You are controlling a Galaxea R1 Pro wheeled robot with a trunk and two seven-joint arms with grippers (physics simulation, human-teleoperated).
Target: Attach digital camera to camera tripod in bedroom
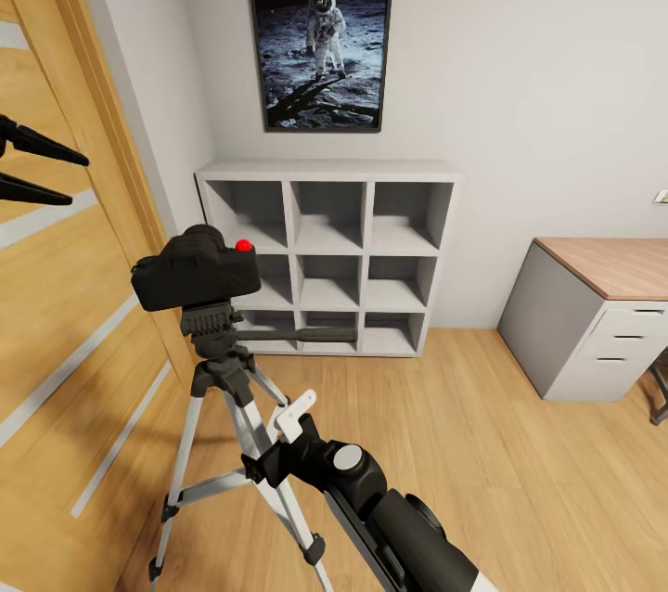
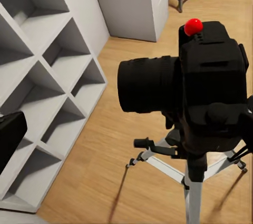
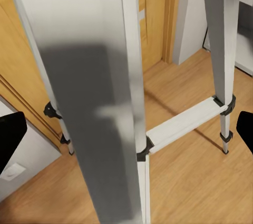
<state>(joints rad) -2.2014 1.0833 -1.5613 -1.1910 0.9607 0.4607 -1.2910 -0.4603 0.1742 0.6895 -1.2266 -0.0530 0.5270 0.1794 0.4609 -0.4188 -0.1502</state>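
I see the digital camera [image 1: 197, 271] sitting upright on the head of the camera tripod [image 1: 227, 406], its red button [image 1: 244, 246] on top. The tripod stands on the wood floor [image 1: 482, 444] just in front of the white cube shelves [image 1: 329, 253], beside the wooden door [image 1: 65, 314]. My left gripper [image 1: 37, 167] hangs apart from the camera with its fingers spread and empty. My right gripper [image 3: 126, 129] is down among the tripod's silver legs, fingertips wide apart, one leg between them but untouched.
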